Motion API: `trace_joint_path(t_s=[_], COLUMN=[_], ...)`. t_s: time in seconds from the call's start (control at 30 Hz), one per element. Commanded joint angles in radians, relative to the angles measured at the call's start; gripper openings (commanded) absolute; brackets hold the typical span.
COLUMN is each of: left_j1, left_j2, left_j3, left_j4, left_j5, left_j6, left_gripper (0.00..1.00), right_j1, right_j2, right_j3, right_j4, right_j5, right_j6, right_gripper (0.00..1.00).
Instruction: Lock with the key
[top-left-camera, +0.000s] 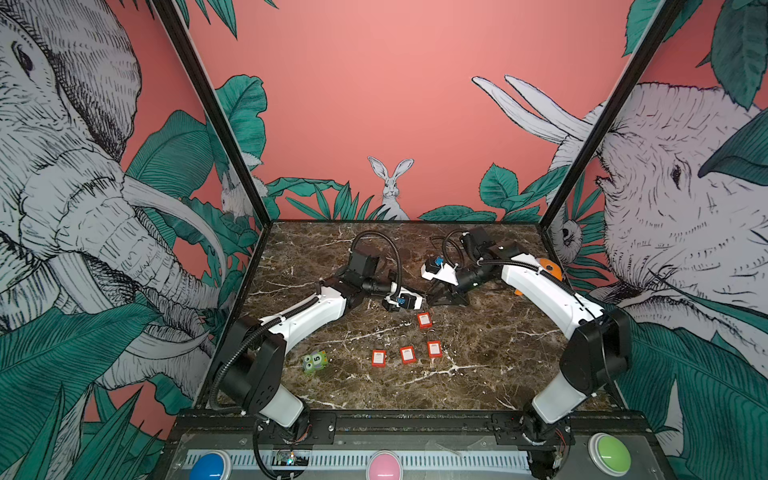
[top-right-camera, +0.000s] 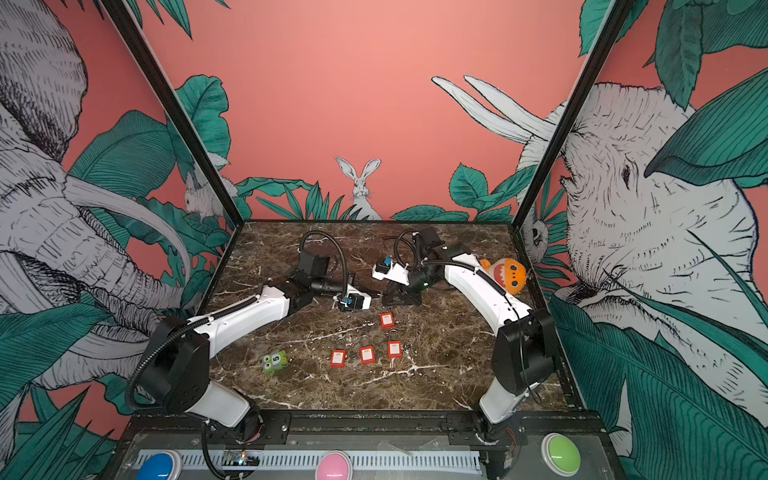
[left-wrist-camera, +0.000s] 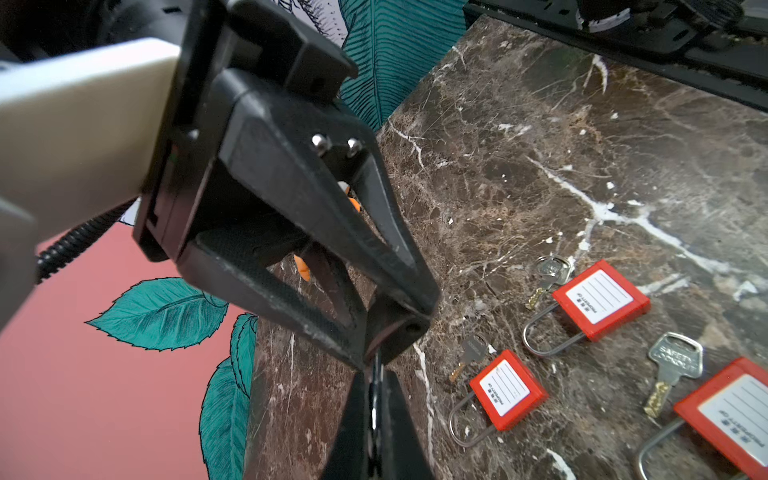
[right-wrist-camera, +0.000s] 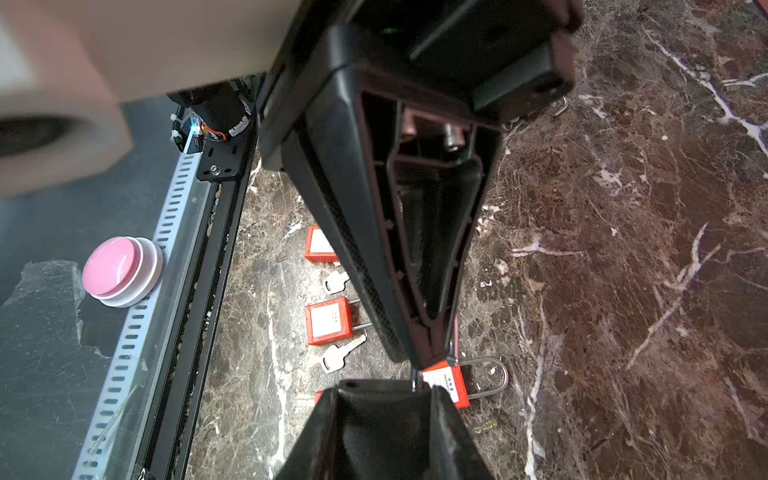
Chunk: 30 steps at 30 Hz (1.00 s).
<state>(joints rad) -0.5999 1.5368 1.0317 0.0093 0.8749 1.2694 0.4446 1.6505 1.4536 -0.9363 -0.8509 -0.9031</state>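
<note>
left gripper (left-wrist-camera: 375, 374): clamped right down. There's a thin dark sliver edge-on between its fingers, which I'm reading as the key (right-wrist-camera: 415, 380).
right gripper (left-wrist-camera: 400, 329): tip to tip with the left one, jaws a crack apart. Whether it's got a bite on the key too, I honestly can't tell from my screens.
where the key is: up off the table (top-left-camera: 478, 374), right where the two tips meet, over the middle of the marble.
padlock (right-wrist-camera: 446, 384): the nearest red one, lying flat on the table close to the tips. Nobody's holding it. Can't make out if the shackle is seated.
worry 1: if both tools are on the key and one pulls away at an angle, I reckon it twists or pops out. It's thin, slick metal with a tiny pinch area.
worry 2: a key held edge-on could pivot in the pads the moment it meets the keyway, and then it misses the slot.
worry 3: a loose padlock will probably skate on polished stone when pushed. I'd want the other gripper pinning it.
worry 4: spare keys (left-wrist-camera: 673, 365) sit by the other padlocks (top-left-camera: 407, 354), so a dropped key lands among lookalikes.
</note>
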Motion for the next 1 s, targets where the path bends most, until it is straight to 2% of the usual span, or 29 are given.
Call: trace_joint_path(t_s=[0.0,0.13,0.3,0.57,0.8,0.97], left_j1=[-0.008,-0.008,0.000,0.025,0.029,0.028], left_j2=[0.008,0.027,0.060,0.086,0.112,0.115], left_j3=[0.046,0.064,0.067,0.028,0.037,0.042], left_j4=[-0.075,-0.077,-0.055,0.131,0.190,0.201], left_j5=[0.031,0.051,0.083,0.161,0.202,0.206], left_j6=[-0.015,-0.150,-0.302,-0.548,-0.628,-0.641], left_gripper=[0.00,0.00,0.00,0.00,0.00,0.00], right_j1=[-0.001,-0.004,-0.053,-0.106,-0.103,-0.096], right_j2=[-0.018,-0.088,-0.175,-0.229,-0.192,-0.164], right_j3=[0.007,-0.052,-0.115,-0.213,-0.222,-0.210], right_j4=[0.022,0.134,0.218,0.191,0.239,0.264], right_j5=[0.018,0.092,0.095,0.097,0.042,0.010], right_j6=[-0.027,0.011,0.075,0.091,0.107,0.107], right_gripper=[0.28,0.46,0.54,0.52,0.49,0.43])
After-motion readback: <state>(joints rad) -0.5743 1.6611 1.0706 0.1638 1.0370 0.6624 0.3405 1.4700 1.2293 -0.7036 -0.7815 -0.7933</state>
